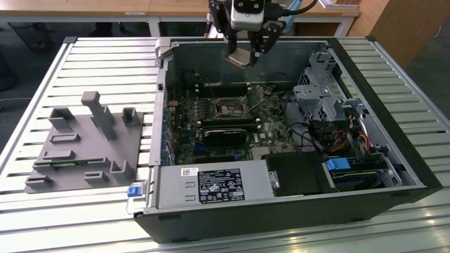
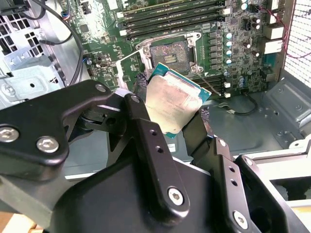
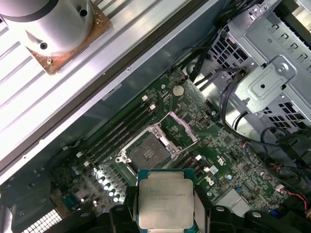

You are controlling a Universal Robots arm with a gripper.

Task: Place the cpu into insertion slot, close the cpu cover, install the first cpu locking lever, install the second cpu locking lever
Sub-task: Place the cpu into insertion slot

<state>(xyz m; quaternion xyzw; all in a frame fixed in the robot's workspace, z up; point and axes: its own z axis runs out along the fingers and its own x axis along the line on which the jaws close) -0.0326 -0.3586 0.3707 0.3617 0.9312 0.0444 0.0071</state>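
My gripper hangs above the open computer case, over its far wall, shut on the cpu. The cpu is a flat square chip with a dull silver-tan top and a green edge, pinched between the black fingers in both wrist views. The insertion slot lies well below on the green motherboard, a small black square with a silver frame. Its cover stands swung open beside the socket. The slot is bare, with a dark centre.
A black heatsink block sits nearer the camera than the slot. Long memory slots run beside the socket. A metal drive cage with cables fills the exterior view's right; a grey fixture lies on the slatted table at its left.
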